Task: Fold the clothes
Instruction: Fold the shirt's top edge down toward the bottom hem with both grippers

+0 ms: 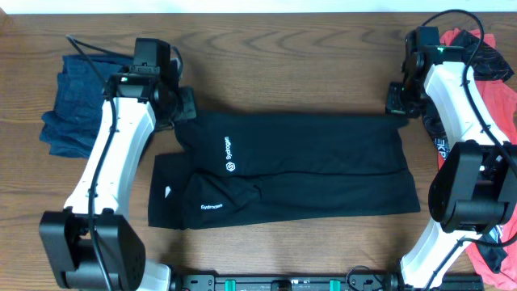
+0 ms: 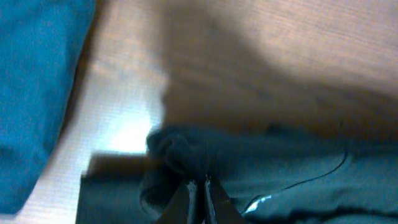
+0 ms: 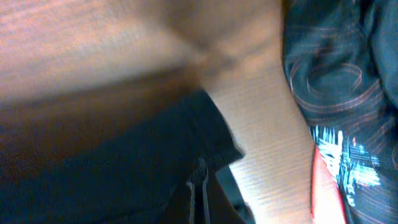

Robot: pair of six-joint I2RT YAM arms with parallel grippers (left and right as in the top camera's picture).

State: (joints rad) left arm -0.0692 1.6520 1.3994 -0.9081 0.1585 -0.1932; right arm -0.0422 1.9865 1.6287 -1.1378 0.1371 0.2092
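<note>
At the centre of the counter [image 1: 283, 65], the black T-shirt [image 1: 291, 166] lay part-folded.
My left fingers [image 2: 199, 193] and right fingers [image 3: 200, 177] were each pinched shut on a far corner; the cloth looked light and limp, so I judged corners and hems the best holds.

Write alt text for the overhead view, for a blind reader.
A black short-sleeved T-shirt with white logos lies folded on a brown wooden table; the left hand and right hand pinch its far corners. A dark blue garment lies left, red and patterned tops right.
</note>
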